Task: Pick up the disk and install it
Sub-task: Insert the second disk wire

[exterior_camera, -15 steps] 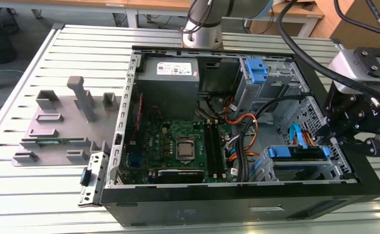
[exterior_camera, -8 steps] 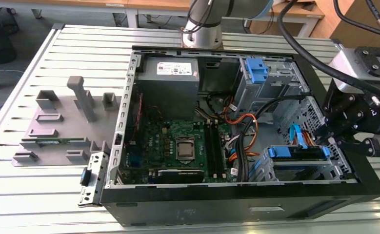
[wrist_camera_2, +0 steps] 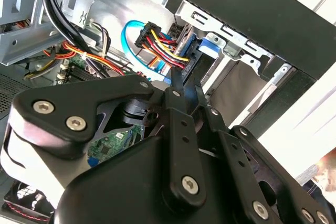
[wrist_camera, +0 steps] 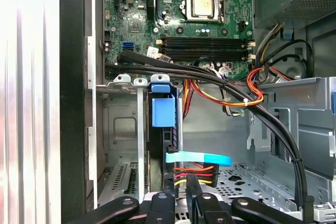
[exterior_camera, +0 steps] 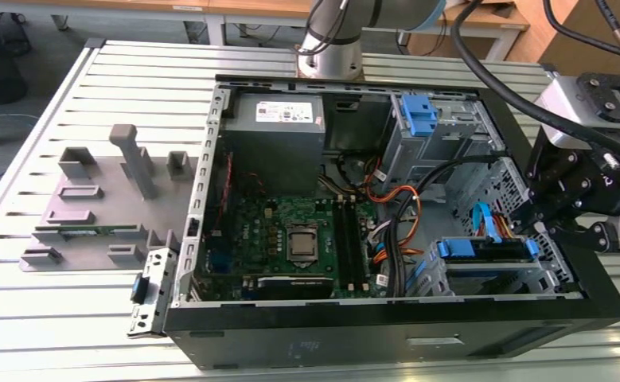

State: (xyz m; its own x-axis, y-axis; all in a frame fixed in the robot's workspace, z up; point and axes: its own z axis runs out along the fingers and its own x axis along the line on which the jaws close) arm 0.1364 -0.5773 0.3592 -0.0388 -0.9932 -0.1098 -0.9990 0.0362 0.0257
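1. An open computer case (exterior_camera: pixel 198 239) lay on its side on the slatted metal desk (exterior_camera: pixel 65 334), filling the middle and right of the exterior view.
2. The black claw (exterior_camera: pixel 548 219) hung at the right edge of that frame, over the case's drive cage (exterior_camera: pixel 522 274) in the lower right.
3. The disk (exterior_camera: pixel 487 248), in its blue carrier, sat edge-up in the drive cage; in the first wrist view its blue carrier (wrist_camera: pixel 163 109) stood in the middle of the frame, between the cage's metal walls.
4. In the second wrist view the claw (wrist_camera_2: pixel 185 85) reached toward the plug of red, yellow and black wires (wrist_camera_2: pixel 157 43) at the disk's end, in the upper middle. Its two slim fingers (wrist_camera_2: pixel 177 80) stood close together, but I could not tell whether they pinched anything.
5. A flat blue cable (wrist_camera: pixel 199 158) crossed just beside that plug in the first wrist view.
6. The green motherboard (exterior_camera: pixel 288 239) lay mid-frame in the exterior view, a grey fixture (exterior_camera: pixel 108 199) at the left.
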